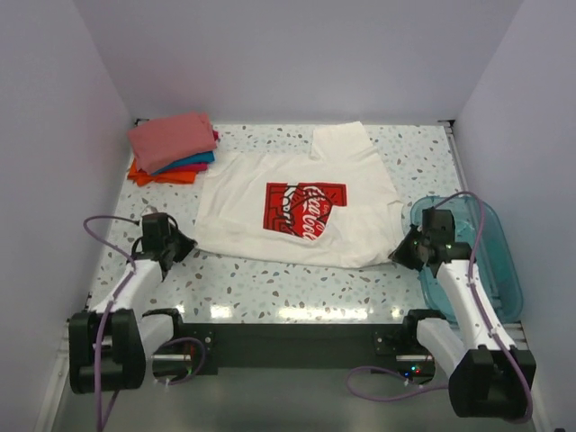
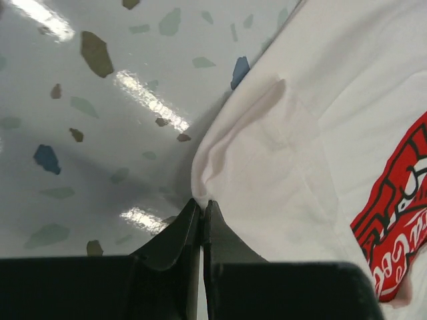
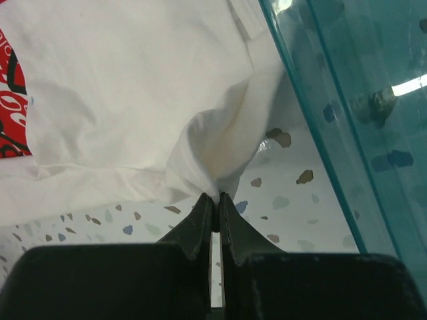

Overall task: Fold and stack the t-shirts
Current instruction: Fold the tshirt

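Left gripper (image 2: 201, 205) is pinched on the near-left hem corner of the white t-shirt (image 1: 360, 180). Right gripper (image 3: 217, 198) pinches the near-right corner, just beside the teal bin (image 1: 499, 270). Between them the shirt lies spread print-up on the table (image 1: 270, 288), with the folded t-shirts (image 1: 171, 144) stacked at the far left.

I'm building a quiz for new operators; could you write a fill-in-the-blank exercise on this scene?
The chest print on the white t-shirt is ____.
The top shirt of the folded stack is ____.
The left gripper and right gripper each pinch a near ____ of the white t-shirt.
Missing words: red; salmon-pink; corner.
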`<state>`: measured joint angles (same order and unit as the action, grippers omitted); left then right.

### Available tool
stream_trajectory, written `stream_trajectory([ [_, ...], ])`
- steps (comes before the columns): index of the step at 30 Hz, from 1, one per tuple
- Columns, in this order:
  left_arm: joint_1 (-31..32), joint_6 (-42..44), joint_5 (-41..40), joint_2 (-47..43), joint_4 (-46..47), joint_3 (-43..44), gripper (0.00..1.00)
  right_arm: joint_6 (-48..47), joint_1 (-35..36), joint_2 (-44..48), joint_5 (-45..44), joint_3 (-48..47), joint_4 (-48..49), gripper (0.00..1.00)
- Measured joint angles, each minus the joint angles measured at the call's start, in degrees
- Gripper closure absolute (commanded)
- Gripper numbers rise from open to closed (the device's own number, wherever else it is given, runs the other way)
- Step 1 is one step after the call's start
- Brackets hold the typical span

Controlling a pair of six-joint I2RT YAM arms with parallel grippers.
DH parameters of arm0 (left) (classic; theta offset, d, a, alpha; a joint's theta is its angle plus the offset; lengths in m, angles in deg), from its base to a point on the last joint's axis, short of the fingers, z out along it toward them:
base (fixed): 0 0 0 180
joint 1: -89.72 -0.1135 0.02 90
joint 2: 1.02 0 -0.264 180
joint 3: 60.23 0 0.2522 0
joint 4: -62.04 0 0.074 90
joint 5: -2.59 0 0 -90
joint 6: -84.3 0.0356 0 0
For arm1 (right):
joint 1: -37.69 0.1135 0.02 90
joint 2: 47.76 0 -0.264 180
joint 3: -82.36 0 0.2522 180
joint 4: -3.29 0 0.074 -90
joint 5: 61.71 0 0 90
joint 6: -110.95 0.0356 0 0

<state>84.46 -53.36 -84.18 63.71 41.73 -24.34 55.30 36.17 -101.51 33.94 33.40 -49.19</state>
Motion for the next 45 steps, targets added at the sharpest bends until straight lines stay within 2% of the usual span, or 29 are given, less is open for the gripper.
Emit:
stream_trajectory([
  [7,0.0,-3.9,-7.7,-20.8,-10.4,-1.2,1.0,2.6,0.0,9.0,0.2,-0.4,-9.7,1.0],
  [13,0.0,-6.1,-10.5,-28.7,-20.1,-1.2,1.0,2.7,0.0,14.0,-0.1,-6.7,-19.4,1.0],
  [14,0.0,-6.6,-10.5,-29.5,-21.3,-1.2,0.96,2.7,0.0,14.7,-0.1,-7.8,-20.8,0.96],
  [15,0.0,-7.1,-10.5,-30.3,-22.5,-1.1,0.89,2.6,0.0,15.5,-0.1,-8.6,-21.9,0.85],
  [16,0.0,-7.4,-10.5,-30.9,-23.4,-1.0,0.8,2.7,0.0,16.0,-0.1,-9.0,-22.8,0.78],
  [17,0.0,-7.6,-10.5,-31.7,-24.5,-0.9,0.6,2.6,0.0,16.9,-0.2,-9.4,-23.9,0.69],
  [18,0.0,-7.7,-10.6,-32.5,-25.6,-0.6,0.5,2.6,0.0,17.7,-0.2,-9.7,-25.1,0.51],
  [20,0.0,-8.2,-10.7,-33.4,-27.3,0.6,0.35,2.2,0.0,18.8,-0.6,-10.4,-27.2,0.36],
  [21,0.0,-8.2,-10.8,-33.7,-27.9,1.4,0.3,1.5,0.0,18.9,-0.9,-10.9,-28.0,0.24],
  [23,0.0,-7.8,-11.0,-33.5,-28.2,3.6,0.32,1.0,0.0,18.8,-1.2,-11.6,-27.8,0.21],
  [25,0.0,-6.0,-10.6,-32.1,-26.5,5.9,0.38,0.1,0.0,17.9,-0.5,-13.1,-26.5,0.22],
  [27,0.0,-3.9,-9.5,-28.5,-21.4,8.1,0.43,-0.6,0.0,14.6,1.1,-15.3,-22.3,0.24],
  [29,0.0,-2.0,-8.2,-20.5,-15.0,11.5,0.47,-1.0,0.2,8.1,2.2,-17.8,-16.2,0.28],
  [34,5.1,3.8,-9.2,7.9,-4.9,27.4,0.49,-2.3,6.4,-20.8,-1.0,-33.3,-3.0,0.34],
  [35,6.9,5.2,-9.8,13.4,-4.7,31.5,0.52,-2.8,7.7,-26.1,-2.0,-36.9,-0.3,0.37],
  [40,11.3,12.0,-10.6,35.3,-2.9,50.5,0.61,-5.1,9.9,-44.8,-4.6,-53.5,4.2,0.39],
  [45,11.8,15.0,-11.0,50.3,-3.9,63.5,0.67,-6.8,9.3,-57.5,-6.3,-67.9,5.0,0.4],
])
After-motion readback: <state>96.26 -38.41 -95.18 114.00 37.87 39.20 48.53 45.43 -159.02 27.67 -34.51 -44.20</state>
